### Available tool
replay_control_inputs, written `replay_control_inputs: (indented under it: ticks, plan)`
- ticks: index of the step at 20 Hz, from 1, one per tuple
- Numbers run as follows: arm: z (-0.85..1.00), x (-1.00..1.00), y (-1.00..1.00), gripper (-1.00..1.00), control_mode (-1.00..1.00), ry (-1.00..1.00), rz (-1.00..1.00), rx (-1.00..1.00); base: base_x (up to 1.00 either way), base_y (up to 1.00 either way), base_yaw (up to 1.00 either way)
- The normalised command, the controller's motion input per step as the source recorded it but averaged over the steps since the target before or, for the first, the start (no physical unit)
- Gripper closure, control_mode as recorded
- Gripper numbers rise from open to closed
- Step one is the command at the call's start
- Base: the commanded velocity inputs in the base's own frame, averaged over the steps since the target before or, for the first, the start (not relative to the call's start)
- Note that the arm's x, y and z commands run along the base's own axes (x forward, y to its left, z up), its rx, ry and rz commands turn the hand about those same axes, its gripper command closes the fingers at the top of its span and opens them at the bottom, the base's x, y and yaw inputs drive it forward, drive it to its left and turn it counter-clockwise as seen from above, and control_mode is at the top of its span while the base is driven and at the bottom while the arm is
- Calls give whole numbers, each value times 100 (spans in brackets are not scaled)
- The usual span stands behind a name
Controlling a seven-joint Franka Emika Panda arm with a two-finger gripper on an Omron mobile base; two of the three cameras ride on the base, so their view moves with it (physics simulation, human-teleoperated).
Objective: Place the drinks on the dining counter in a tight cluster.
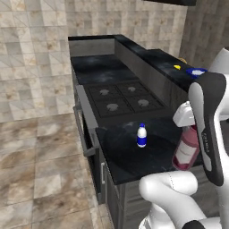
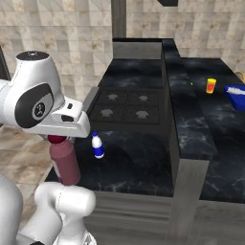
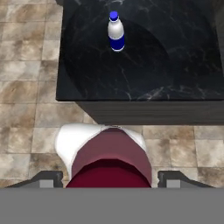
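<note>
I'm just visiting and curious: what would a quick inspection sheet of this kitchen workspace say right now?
Surface: black marble-look counter beside the stove; raised dining counter behind.
Job's things: maroon bottle is in the gripper; small white bottle stands on the lower counter.
Clutter: yellow-orange cup and blue dish on the dining counter.
End effector: fingers either side of the maroon bottle's cap; bottle is held.
Cables: nothing seen.
Surroundings: tiled wall and floor.

Evenly and softly lit, rendered, with no visible light source. Faint sheen on the black counter (image 1: pixel 134 152); weak, diffuse shadows only. Coarse and slightly soft throughout. Maroon bottle (image 3: pixel 109 162) oversized and blurred in hand view.
</note>
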Motion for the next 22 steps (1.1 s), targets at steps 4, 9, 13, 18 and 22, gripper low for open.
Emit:
replay_control_inputs:
  ticks: [4,9,13,18,22]
  plan:
    - [0,0,0,100,-100,0,0,0,0,0,0]
    - [0,-1,0,100,100,0,0,0,-37,-14,0]
    - [0,0,0,100,100,0,0,0,-88,-79,0]
    - [0,0,0,100,100,0,0,0,-34,-100,1]
    - [0,0,0,100,100,0,0,0,0,-100,6]
